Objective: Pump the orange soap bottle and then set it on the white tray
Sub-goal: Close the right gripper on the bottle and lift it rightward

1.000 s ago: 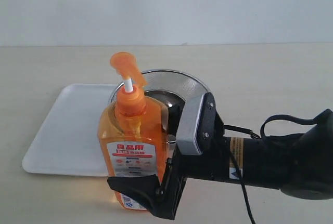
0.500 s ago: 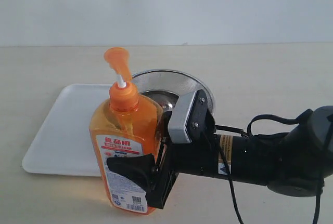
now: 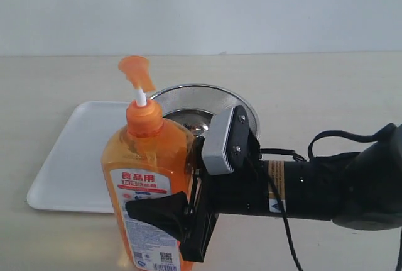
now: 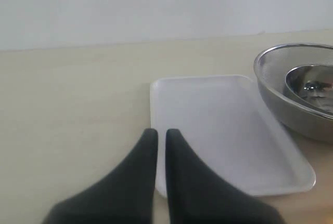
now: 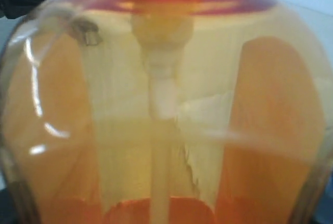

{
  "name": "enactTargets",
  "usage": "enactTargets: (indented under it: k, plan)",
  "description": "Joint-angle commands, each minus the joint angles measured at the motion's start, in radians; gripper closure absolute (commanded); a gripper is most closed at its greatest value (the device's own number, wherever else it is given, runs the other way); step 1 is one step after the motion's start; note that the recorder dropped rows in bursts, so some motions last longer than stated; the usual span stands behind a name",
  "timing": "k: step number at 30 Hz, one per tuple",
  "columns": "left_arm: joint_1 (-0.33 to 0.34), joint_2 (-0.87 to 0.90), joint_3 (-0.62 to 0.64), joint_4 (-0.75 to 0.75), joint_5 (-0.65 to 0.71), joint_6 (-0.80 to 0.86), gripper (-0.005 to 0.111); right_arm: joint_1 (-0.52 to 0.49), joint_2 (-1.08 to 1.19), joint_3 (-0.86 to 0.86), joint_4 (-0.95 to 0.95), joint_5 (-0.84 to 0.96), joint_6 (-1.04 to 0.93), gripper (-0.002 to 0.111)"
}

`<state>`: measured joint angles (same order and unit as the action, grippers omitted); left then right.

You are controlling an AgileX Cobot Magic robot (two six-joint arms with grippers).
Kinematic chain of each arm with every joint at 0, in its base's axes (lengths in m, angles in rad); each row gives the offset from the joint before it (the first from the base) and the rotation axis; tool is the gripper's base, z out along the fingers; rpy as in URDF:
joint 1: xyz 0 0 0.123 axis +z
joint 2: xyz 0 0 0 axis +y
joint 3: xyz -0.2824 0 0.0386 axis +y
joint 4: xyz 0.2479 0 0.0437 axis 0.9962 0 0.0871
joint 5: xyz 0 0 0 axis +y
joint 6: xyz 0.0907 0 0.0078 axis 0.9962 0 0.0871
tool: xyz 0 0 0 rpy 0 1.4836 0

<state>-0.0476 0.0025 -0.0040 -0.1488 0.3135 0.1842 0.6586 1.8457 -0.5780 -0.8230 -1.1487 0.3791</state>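
Note:
The orange soap bottle (image 3: 147,158) stands upright at the front of the exterior view, with its pump head (image 3: 134,70) raised on the white stem and its label facing the camera. My right gripper (image 3: 168,211) is shut on the bottle's lower body; one black finger (image 3: 154,210) lies across the label, and the other is hidden behind the bottle. In the right wrist view the bottle (image 5: 166,120) fills the picture. The white tray (image 3: 72,158) lies flat behind and left of the bottle. My left gripper (image 4: 162,133) is shut and empty, held up short of the tray.
A round steel bowl (image 3: 242,104) sits behind the bottle, right of the tray, and shows again in the left wrist view (image 4: 278,104). The right arm's black body (image 3: 326,189) stretches in from the right over the beige table. The bottle's base is cut off by the picture's lower edge.
The right gripper's jaws have closed onto the bottle. The bottle has shifted left and nearer to the camera with the gripper. The left gripper stays shut.

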Motion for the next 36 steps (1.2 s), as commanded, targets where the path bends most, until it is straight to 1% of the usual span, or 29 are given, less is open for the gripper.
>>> enactTargets:
  k: [1,2,5,7,11,12,14,16,18,21,22,23,28,31,33,36]
  plan:
    - [0.003,-0.003,0.004,0.004,-0.007,0.004,0.102,0.000,-0.168,-0.005,0.003,-0.072,0.026,0.109]
    - [0.003,-0.003,0.004,0.004,-0.007,0.004,0.102,0.000,-0.213,-0.005,0.013,-0.051,0.039,0.109]
    - [0.003,-0.003,0.004,0.004,-0.007,0.004,0.102,0.000,-0.347,-0.005,0.043,0.150,0.057,0.109]
    - [0.003,-0.003,0.004,0.004,-0.007,0.004,0.102,0.000,-0.444,-0.005,0.091,0.249,0.054,0.109]
    - [0.003,-0.003,0.004,0.004,-0.007,0.004,0.102,0.000,-0.634,-0.005,0.257,0.467,0.006,0.109]
    - [0.003,-0.003,0.004,0.004,-0.007,0.004,0.102,0.000,-0.680,-0.005,0.309,0.530,-0.044,0.109]
    - [0.003,-0.003,0.004,0.004,-0.007,0.004,0.102,0.000,-0.751,-0.005,0.489,0.632,-0.189,0.109]
    - [0.003,-0.003,0.004,0.004,-0.007,0.004,0.102,0.000,-0.811,-0.005,0.732,0.708,-0.406,0.109]
    - [0.003,-0.003,0.004,0.004,-0.007,0.004,0.102,0.000,-0.841,-0.003,1.039,0.722,-0.689,0.109]
    - [0.003,-0.003,0.004,0.004,-0.007,0.004,0.102,0.000,-0.846,0.004,1.351,0.685,-1.012,0.109]
    - [0.003,-0.003,0.004,0.004,-0.007,0.004,0.102,0.000,-0.840,0.014,1.404,0.648,-1.055,0.109]
    - [0.003,-0.003,0.004,0.004,-0.007,0.004,0.102,0.000,-0.833,0.032,1.416,0.591,-1.061,0.109]
    - [0.003,-0.003,0.004,0.004,-0.007,0.004,0.102,0.000,-0.754,0.146,1.405,0.305,-0.949,0.109]
    - [0.003,-0.003,0.004,0.004,-0.007,0.004,0.102,0.000,-0.644,0.202,1.403,0.135,-0.844,0.109]
    - [0.003,-0.003,0.004,0.004,-0.007,0.004,0.102,0.000,-0.565,0.217,1.408,0.048,-0.757,0.109]
    - [0.003,-0.003,0.004,0.004,-0.007,0.004,0.102,0.000,-0.438,0.215,1.380,-0.041,-0.691,0.109]
